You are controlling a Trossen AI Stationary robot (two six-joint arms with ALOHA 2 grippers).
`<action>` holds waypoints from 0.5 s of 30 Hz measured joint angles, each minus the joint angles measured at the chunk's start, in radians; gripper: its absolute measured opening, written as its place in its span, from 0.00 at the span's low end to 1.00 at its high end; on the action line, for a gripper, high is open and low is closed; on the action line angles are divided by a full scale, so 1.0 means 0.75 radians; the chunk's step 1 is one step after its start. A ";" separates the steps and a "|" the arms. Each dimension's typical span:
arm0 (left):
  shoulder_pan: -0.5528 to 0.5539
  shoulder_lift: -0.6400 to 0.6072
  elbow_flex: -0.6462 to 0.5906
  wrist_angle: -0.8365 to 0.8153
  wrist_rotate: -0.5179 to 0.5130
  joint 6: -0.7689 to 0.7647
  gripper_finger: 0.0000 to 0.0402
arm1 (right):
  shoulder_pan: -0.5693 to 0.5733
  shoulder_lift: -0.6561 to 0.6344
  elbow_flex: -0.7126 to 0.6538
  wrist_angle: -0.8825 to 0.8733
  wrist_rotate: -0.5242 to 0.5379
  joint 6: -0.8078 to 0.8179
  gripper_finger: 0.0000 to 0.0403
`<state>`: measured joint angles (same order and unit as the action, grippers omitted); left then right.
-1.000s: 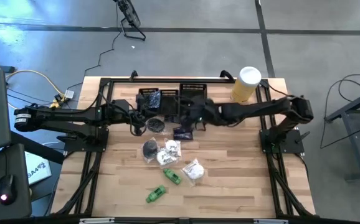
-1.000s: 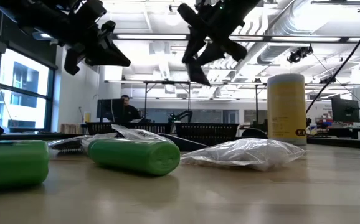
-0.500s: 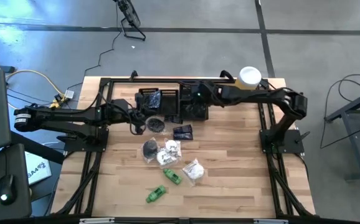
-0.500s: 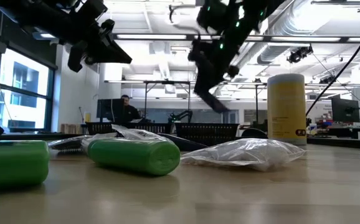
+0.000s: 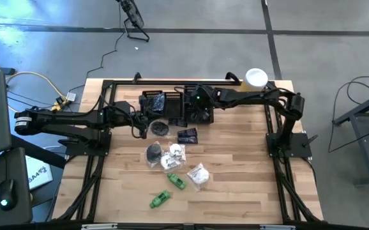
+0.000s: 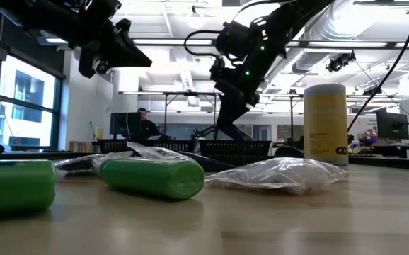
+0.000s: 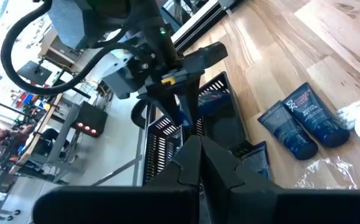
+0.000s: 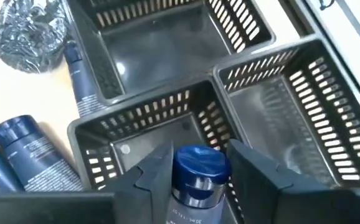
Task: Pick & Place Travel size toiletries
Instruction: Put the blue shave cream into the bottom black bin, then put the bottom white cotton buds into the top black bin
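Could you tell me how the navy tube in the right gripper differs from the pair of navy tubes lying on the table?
The held navy tube is clamped between the right gripper fingers, above the black mesh tray; the two navy tubes lie on the bare wooden table. The held tube is single; the others lie side by side. All share dark blue bodies with light print.

Obstacles: black mesh trays (image 5: 175,105) at worktop (image 5: 248,179) rear; yellow cylinder (image 5: 255,82) at rear right corner. Toiletries (image 5: 175,160) clutter centre. Right side bare.
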<state>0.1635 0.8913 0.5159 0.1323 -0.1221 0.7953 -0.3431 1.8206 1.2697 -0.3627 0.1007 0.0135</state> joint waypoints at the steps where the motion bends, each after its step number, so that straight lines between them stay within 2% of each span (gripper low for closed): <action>1: 0.000 0.000 0.000 0.000 0.000 -0.004 0.00 | 0.000 0.000 0.000 0.007 0.003 -0.005 0.38; 8: 0.000 0.000 0.000 0.000 -0.045 -0.060 0.00 | -0.005 -0.007 0.000 0.076 0.017 -0.060 0.54; 15: 0.001 0.000 0.000 0.034 -0.024 -0.128 0.00 | -0.005 -0.156 0.001 0.063 0.028 -0.042 0.52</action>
<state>0.1642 0.8913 0.5159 0.1580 -0.1398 0.6991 -0.3470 1.7033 1.2705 -0.3158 0.1217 -0.0181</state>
